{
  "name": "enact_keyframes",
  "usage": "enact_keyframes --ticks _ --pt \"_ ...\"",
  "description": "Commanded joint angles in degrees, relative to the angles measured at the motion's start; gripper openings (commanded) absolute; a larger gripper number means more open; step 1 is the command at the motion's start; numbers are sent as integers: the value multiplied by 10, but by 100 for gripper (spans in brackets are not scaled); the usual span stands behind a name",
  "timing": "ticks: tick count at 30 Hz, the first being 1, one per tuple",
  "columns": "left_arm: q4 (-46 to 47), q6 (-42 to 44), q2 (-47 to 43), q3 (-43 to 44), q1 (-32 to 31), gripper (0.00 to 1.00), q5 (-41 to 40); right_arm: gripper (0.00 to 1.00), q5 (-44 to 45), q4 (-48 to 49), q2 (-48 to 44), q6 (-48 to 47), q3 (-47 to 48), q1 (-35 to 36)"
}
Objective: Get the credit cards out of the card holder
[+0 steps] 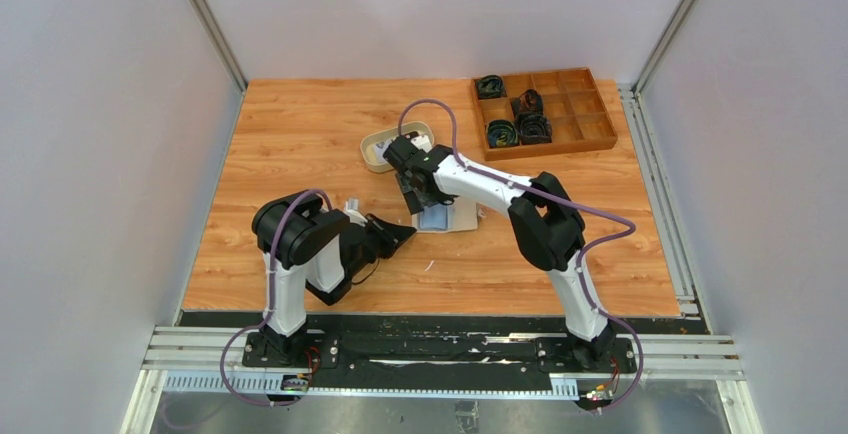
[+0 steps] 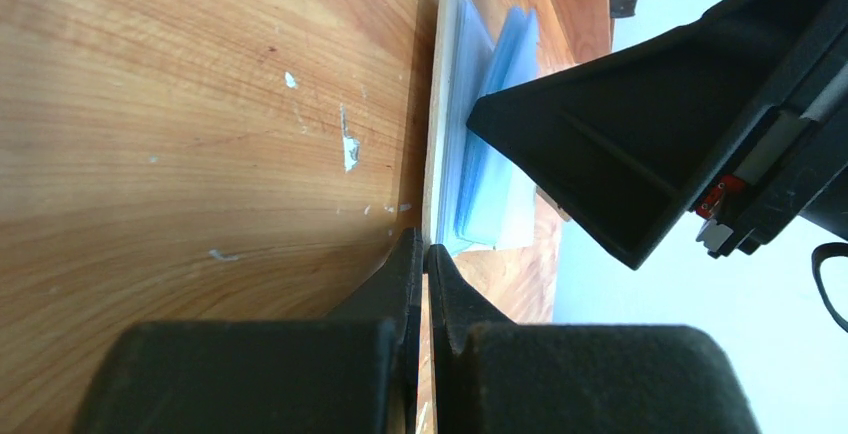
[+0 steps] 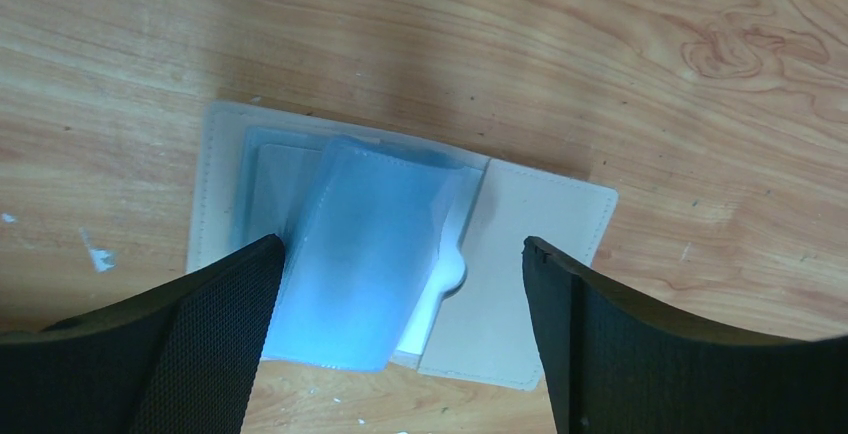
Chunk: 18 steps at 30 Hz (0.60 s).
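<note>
The card holder (image 3: 530, 254) lies open on the wood, cream outside with pale blue clear sleeves (image 3: 370, 244) standing up from its middle. A white edge (image 3: 445, 289) shows under the sleeves; I cannot tell if it is one of the credit cards. My right gripper (image 3: 402, 246) hangs open just above it, fingers either side of the sleeves. In the top view it sits over the card holder (image 1: 455, 218). My left gripper (image 2: 425, 250) is shut, lying low on the table with its tips at the card holder's (image 2: 437, 144) near edge. The edge of the card holder's cover is pinched between its fingers.
An oval beige tray (image 1: 372, 150) stands behind the card holder, partly hidden by the right wrist. A brown wooden compartment box (image 1: 560, 136) with dark coiled items sits at the back right. A small white flat piece (image 1: 352, 204) lies beside the left arm.
</note>
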Motion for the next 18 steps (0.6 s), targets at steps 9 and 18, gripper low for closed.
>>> enact_keyframes --ticks 9,18 --pt "22 6 -12 -23 -6 0 -51 93 76 -14 -36 -24 -88 -12" --pt "22 10 -18 -25 -6 0 -54 94 113 -18 -137 -41 -172 -60"
